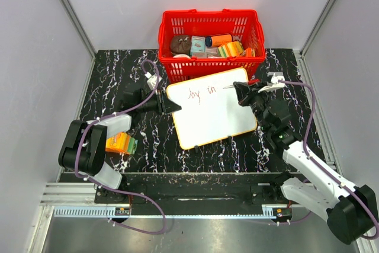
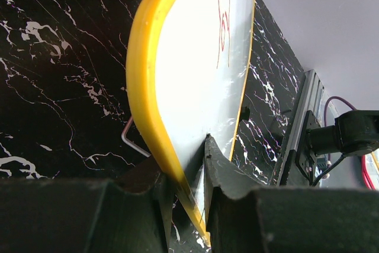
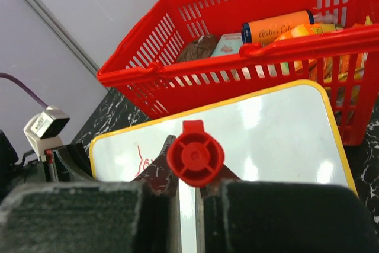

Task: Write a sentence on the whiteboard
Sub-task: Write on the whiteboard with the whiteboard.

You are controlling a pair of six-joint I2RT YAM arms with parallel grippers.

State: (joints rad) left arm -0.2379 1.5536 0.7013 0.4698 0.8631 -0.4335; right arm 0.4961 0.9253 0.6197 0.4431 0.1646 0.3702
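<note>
Starting nearest the robot, a small orange-and-green box (image 1: 121, 143) is seen lying on the black marbled table (image 1: 112, 81), just beside the folded left arm (image 1: 83, 146). Farther in, the left gripper (image 2: 188, 167) is closed narrowly on the whiteboard (image 1: 216, 117), whose yellow rim is pinched between the two fingers at the board's left edge. The board is set near the middle of the table, turned slightly askew, with its far edge just in front of the red basket (image 1: 172, 28). A bent wire (image 2: 133, 140) is visible beneath the rim in the left wrist view.

At the board's far right corner, the right gripper (image 1: 243, 94) is clamped on a red marker (image 3: 195, 158), which is pointed leftward over the white surface. Whether its tip is touching the board cannot be told. The sentence (image 1: 200, 93) is written in thin red strokes only as far as "joy in", close to the far edge and just left of the marker tip; the rest of the board is left blank. Beyond, the basket is packed with assorted packets and an orange bottle (image 3: 278, 26).
</note>
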